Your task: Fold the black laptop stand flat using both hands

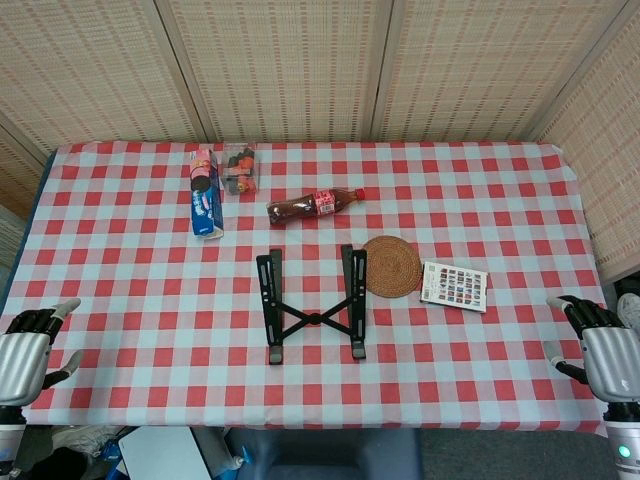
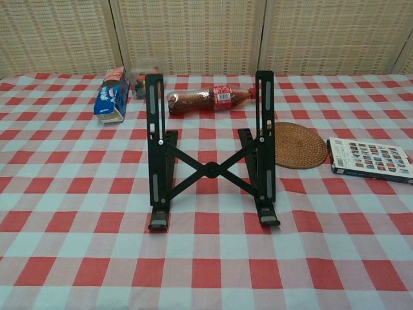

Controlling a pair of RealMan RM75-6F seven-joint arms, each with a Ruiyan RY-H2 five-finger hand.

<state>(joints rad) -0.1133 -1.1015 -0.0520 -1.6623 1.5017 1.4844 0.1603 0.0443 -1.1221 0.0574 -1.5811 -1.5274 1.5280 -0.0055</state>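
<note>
The black laptop stand (image 1: 313, 303) (image 2: 210, 152) stands unfolded at the middle of the checkered table, its two rails raised at the back and joined by a crossed brace. My left hand (image 1: 30, 352) hangs at the table's near left corner, fingers apart and holding nothing. At the near right corner my right hand (image 1: 598, 348) is likewise spread and holds nothing. Both hands are far from the stand. The chest view shows neither hand.
Behind the stand lie a cola bottle (image 1: 314, 205) (image 2: 210, 99), a blue biscuit box (image 1: 205, 193) (image 2: 111, 99) and a small clear pack (image 1: 238, 171). A round woven coaster (image 1: 390, 266) (image 2: 293, 144) and a card box (image 1: 454, 285) (image 2: 368, 159) sit right of the stand.
</note>
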